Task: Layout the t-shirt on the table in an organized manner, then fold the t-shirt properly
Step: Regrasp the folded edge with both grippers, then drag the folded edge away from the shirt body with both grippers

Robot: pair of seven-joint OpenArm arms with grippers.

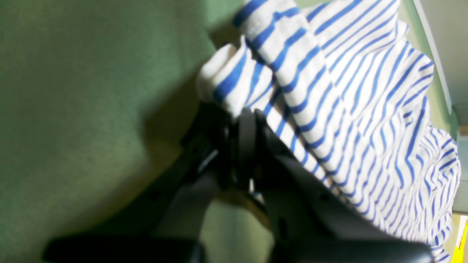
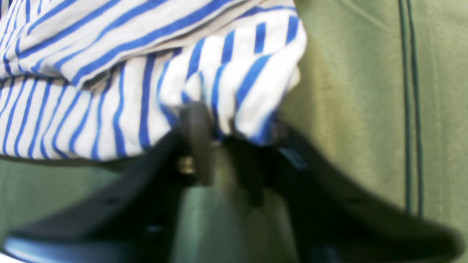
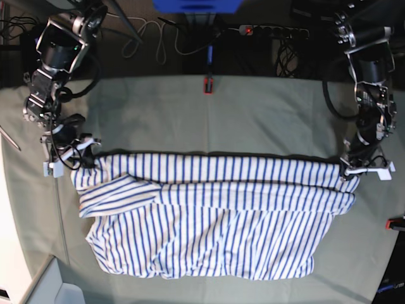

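Note:
The t-shirt (image 3: 209, 221), white with thin blue stripes, lies spread across the table (image 3: 209, 120), its upper edge stretched in a line between both grippers. My left gripper (image 3: 348, 170) sits at the shirt's right end. In the left wrist view its jaws (image 1: 245, 113) are pressed together on a fold of the t-shirt (image 1: 347, 91) over the green table (image 1: 91, 109). At the shirt's left end my right gripper (image 3: 77, 159) has its narrow jaws (image 2: 223, 124) around a bunched corner of the t-shirt (image 2: 109, 73), just above the table (image 2: 358, 109).
A red clamp (image 3: 207, 84) grips the table's far edge and another (image 3: 396, 223) its right edge. Cables and a power strip (image 3: 272, 30) lie behind the table. A pale box (image 3: 50, 285) stands at the near left corner.

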